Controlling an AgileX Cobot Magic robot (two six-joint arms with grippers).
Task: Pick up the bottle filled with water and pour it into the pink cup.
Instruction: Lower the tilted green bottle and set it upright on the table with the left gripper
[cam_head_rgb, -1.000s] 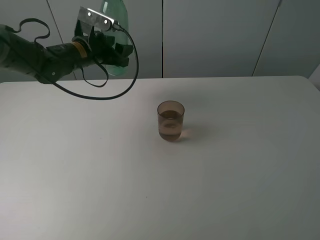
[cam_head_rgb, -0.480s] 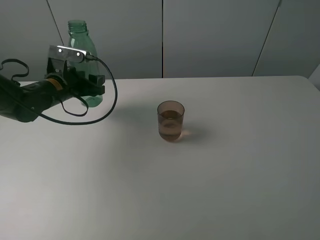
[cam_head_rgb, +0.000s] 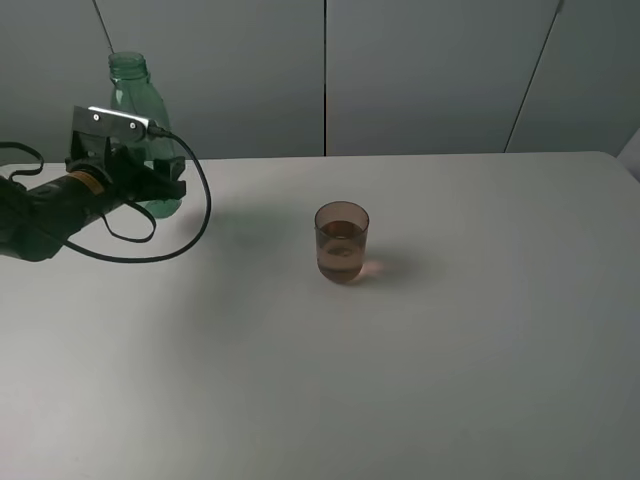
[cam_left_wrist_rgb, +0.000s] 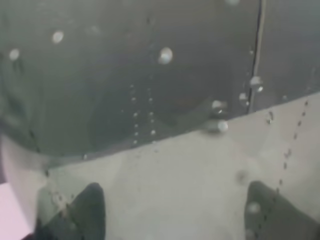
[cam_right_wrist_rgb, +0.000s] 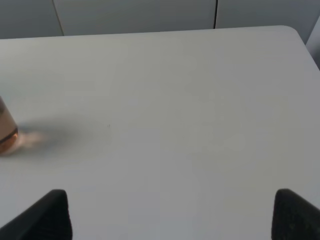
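The green transparent bottle (cam_head_rgb: 133, 88) stands upright at the back left of the table, capless, its base at or just above the table top. My left gripper (cam_head_rgb: 150, 186) is shut on its lower body. In the left wrist view the bottle (cam_left_wrist_rgb: 150, 80) fills the picture, wet with droplets, between the two dark fingertips (cam_left_wrist_rgb: 87, 207). The pink cup (cam_head_rgb: 342, 242) stands in the middle of the table with liquid in it, well to the right of the bottle. Its edge shows in the right wrist view (cam_right_wrist_rgb: 5, 131). My right gripper (cam_right_wrist_rgb: 170, 215) is open and empty over the table's right part.
The white table (cam_head_rgb: 480, 330) runs to a grey panelled wall (cam_head_rgb: 430, 70) at the back. A black cable (cam_head_rgb: 195, 215) loops from the left wrist back to the left arm.
My left arm has carried the bottle down and to the left, from raised high near the wall to upright at table level at the back left. The cup has not moved.
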